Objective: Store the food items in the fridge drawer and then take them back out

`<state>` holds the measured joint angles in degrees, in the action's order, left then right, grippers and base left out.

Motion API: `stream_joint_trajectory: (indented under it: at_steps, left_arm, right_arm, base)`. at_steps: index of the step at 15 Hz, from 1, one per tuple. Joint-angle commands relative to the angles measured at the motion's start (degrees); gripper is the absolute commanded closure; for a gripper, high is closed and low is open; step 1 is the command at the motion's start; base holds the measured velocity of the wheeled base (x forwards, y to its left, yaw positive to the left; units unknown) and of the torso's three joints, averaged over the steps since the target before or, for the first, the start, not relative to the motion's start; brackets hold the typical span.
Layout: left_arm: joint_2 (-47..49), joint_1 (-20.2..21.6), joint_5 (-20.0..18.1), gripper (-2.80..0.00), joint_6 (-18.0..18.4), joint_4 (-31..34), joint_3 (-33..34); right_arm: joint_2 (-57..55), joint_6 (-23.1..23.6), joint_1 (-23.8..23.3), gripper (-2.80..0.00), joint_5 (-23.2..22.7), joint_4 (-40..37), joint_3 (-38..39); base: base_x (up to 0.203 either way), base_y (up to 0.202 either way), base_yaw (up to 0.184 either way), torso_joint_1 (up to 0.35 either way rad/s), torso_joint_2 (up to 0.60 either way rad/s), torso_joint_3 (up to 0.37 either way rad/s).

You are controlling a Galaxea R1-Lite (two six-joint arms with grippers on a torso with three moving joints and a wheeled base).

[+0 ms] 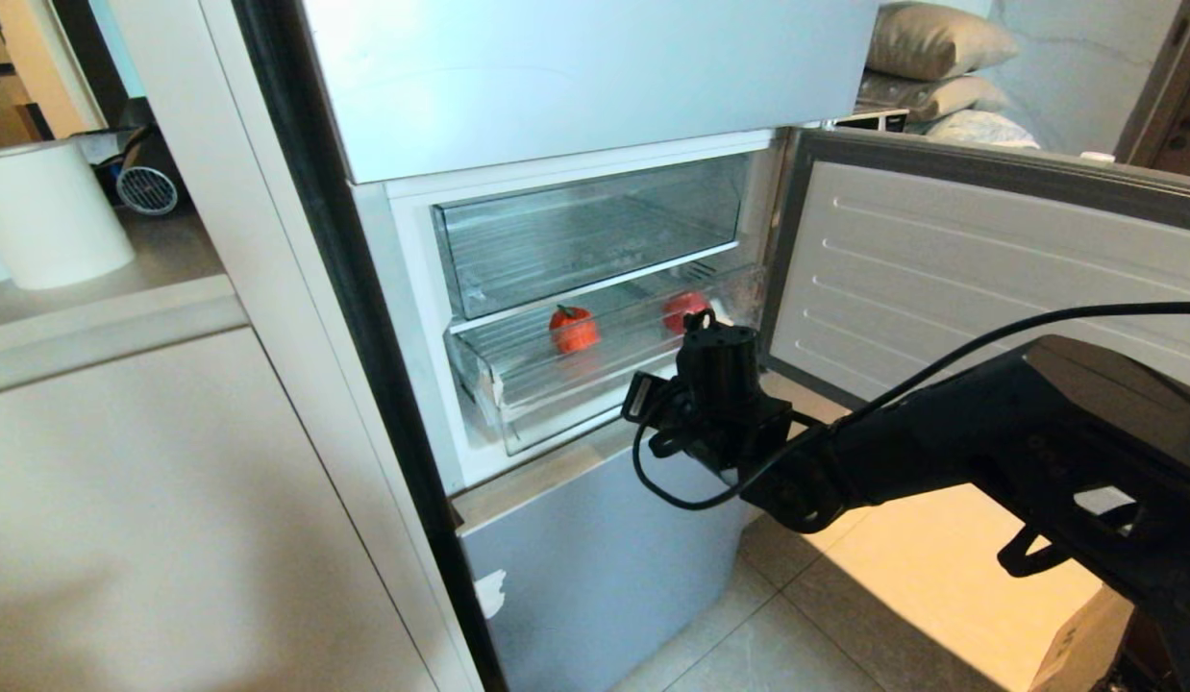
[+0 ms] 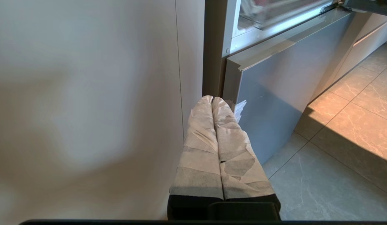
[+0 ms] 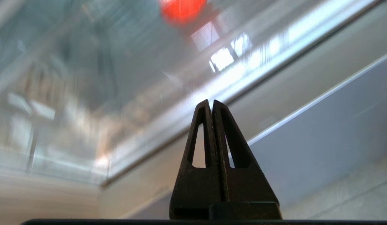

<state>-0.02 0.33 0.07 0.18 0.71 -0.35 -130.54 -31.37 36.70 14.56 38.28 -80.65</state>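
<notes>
Nothing readable is showing up anywhere tbh. The cardboard box at the bottom right corner of the head view is carrying some dark print, maybe a letter or two, but it's getting cut off by the edge and I'm not making it out. The robot arm is showing faint embossed marks, also illegible. No brands or nos. on the fridge.

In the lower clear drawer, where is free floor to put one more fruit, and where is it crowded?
In the fridge drawer, bare ribbed floor lies between the orange-red fruit and the deeper red fruit, and left of the orange-red one. The right end is crowded: the shut right gripper is in front of it.
</notes>
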Motion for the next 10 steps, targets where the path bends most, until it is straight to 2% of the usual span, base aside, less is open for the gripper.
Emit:
stream_joint_trajectory:
  at_steps: [1, 4, 7, 10]
  left_arm:
    - [0.0, 0.1, 0.0, 0.00, 0.0, 0.0, 0.0]
    - [0.0, 0.0, 0.0, 0.00, 0.0, 0.0, 0.0]
    - [0.0, 0.0, 0.0, 0.00, 0.0, 0.0, 0.0]
    - [0.0, 0.0, 0.0, 0.00, 0.0, 0.0, 0.0]
  right_arm:
    - [0.8, -0.3, 0.7, 0.00, 0.1, 0.3, 1.3]
    - [5.7, -0.3, 1.9, 0.00, 0.1, 0.3, 7.8]
    - [17.5, 0.5, 4.6, 0.00, 0.1, 0.1, 16.9]
    - [31.0, 4.6, 6.7, 0.00, 0.2, -0.4, 28.7]
  base:
    - [0.000, 0.000, 0.000, 0.000, 0.00, 0.000]
    - [0.000, 0.000, 0.000, 0.000, 0.00, 0.000]
    - [0.000, 0.000, 0.000, 0.000, 0.00, 0.000]
    - [0.000, 0.000, 0.000, 0.000, 0.00, 0.000]
